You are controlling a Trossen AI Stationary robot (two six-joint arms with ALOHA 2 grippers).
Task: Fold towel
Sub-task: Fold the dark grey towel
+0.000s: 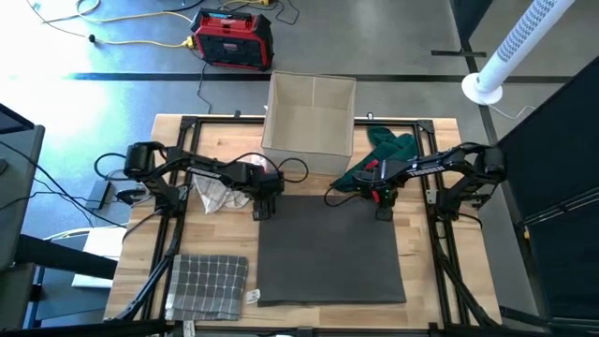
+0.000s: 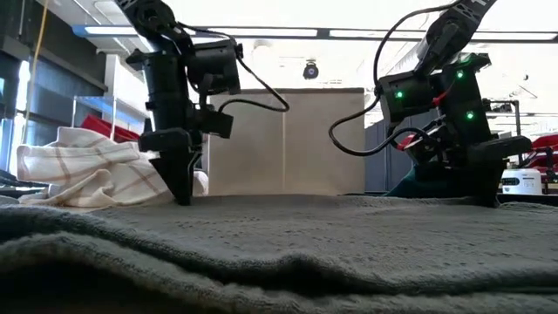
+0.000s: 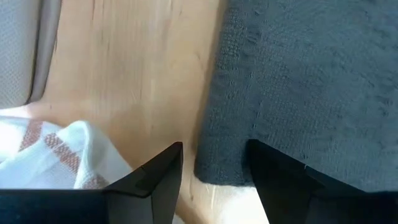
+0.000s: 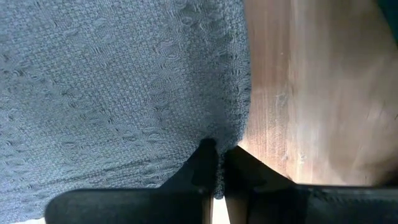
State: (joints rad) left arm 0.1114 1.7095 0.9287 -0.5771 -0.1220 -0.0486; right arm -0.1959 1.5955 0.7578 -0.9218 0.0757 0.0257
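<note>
A robotics lab or workshop is shown. A wooden bench [image 1: 421,271] edged with a black metal frame [image 1: 440,245] is set on a grey floor. Beyond its far side, a red and black power unit [image 1: 232,39] and yellow cables [image 1: 131,42] are seen on the floor, with a white tower fan [image 1: 513,49] at the far right.

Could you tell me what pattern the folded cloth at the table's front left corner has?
The folded cloth has a grey grid check, clearest in the high view.
</note>
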